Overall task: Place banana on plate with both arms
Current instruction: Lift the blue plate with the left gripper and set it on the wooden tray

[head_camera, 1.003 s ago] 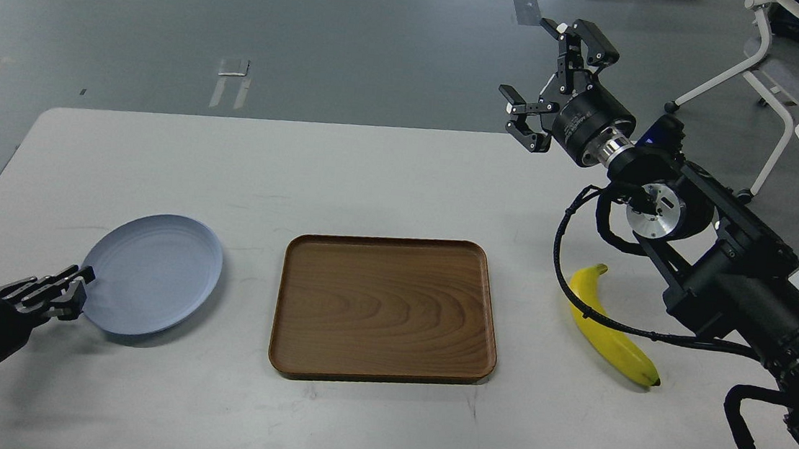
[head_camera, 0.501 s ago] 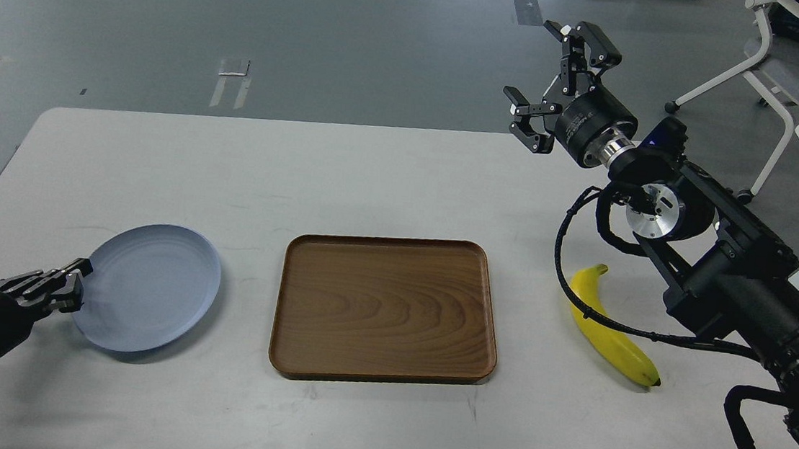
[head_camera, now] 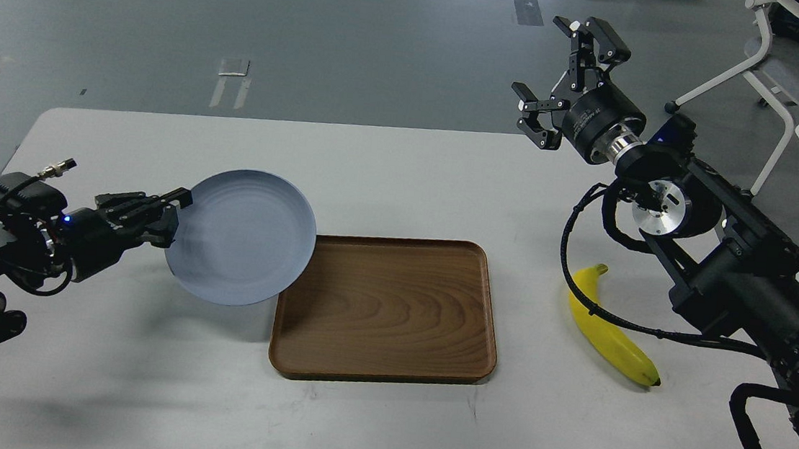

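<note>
Progress: early | left end effector [head_camera: 172, 215] pinching plate [head_camera: 243, 237] rim, lifted, overlapping tray [head_camera: 391, 325] at its 10 o'clock | right end effector [head_camera: 561, 72] spread, empty | banana [head_camera: 611, 330] on desk [head_camera: 411, 175], tray's 3 o'clock, ungrasped | left: pick banana, place on plate

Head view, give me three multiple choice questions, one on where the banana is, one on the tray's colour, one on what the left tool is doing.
1. Where does the banana lie?
A. on the tray
B. on the table right of the tray
C. on the plate

2. What colour is the tray?
A. brown
B. white
C. green

3. What is the left tool doing?
A. hanging open, empty
B. pressing the banana
C. holding the plate by its rim

B: it rests on the table under the right arm.
A: wood-grained brown.
C: its fingers pinch the raised plate's edge.
</note>
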### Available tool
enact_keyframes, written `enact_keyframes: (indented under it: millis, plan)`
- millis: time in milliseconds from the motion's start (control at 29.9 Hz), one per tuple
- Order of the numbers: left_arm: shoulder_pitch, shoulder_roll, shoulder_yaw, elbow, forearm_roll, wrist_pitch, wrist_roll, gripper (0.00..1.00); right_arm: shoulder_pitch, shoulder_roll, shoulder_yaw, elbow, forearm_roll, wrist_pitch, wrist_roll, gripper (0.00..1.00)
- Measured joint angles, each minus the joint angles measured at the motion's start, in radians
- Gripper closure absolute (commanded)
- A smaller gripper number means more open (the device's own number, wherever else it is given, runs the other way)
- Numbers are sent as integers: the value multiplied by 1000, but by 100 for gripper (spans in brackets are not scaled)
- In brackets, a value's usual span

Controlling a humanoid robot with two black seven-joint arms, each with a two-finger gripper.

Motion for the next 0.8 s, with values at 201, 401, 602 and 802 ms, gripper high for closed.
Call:
enact_keyframes:
  millis: [201, 401, 602, 802]
  plan:
    - [-119, -183, 125, 68, 1, -68, 0, 100, 0, -9, 1, 0, 0, 0, 0, 0]
    - [-147, -316, 172, 132, 1, -101, 0, 100, -1, -25, 2, 0, 0, 0, 0, 0]
    - [-148, -372, 211, 179, 1, -103, 0, 100, -2, -35, 12, 0, 0, 0, 0, 0]
    - [-140, -399, 214, 204, 1, -103, 0, 100, -2, -35, 14, 1, 0, 0, 0, 0]
